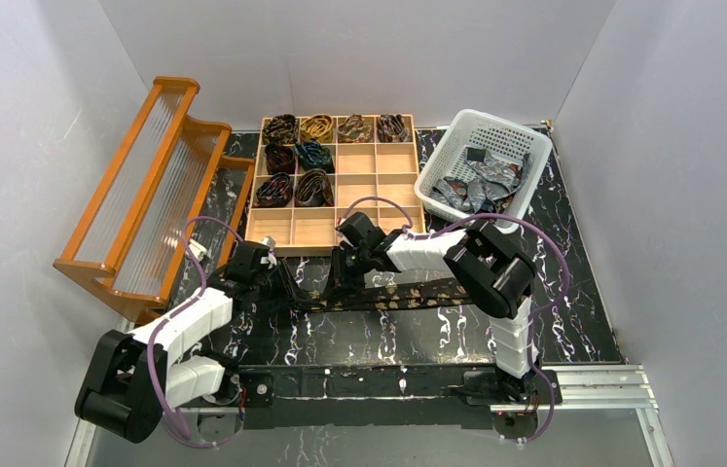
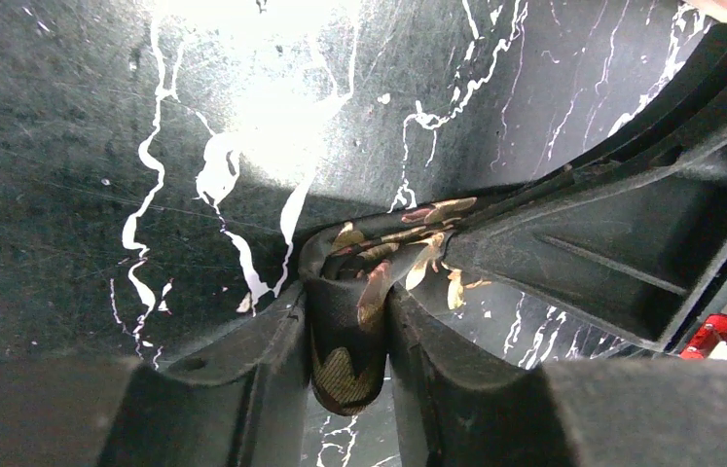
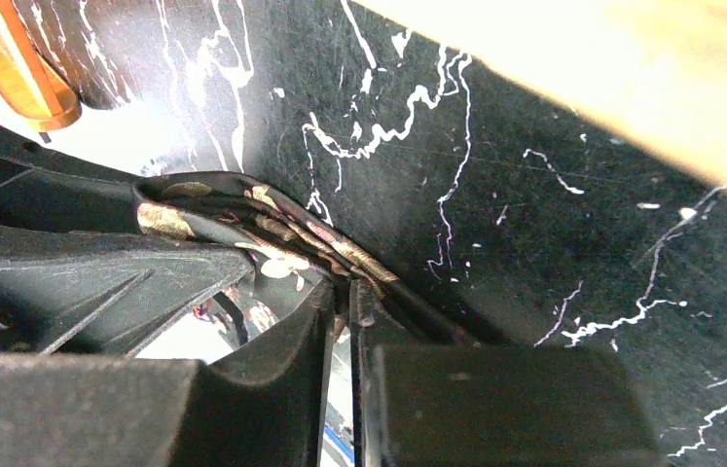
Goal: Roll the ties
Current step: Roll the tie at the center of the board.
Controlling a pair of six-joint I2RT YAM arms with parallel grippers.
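Between the jaws of the left tool [image 2: 347,326] a fold of the dark tie [image 1: 408,295] is clamped; the right tool [image 3: 340,311], almost closed, seems to pinch it just beside. From there its long axis runs rightward along the surface [image 1: 573,311], under the right arm [image 1: 495,272].

A fold of the dark, gold-patterned tie [image 2: 379,243] is pinched between the jaws of the left gripper [image 2: 347,316] at 6 o'clock, above the black marbled table [image 2: 77,146].
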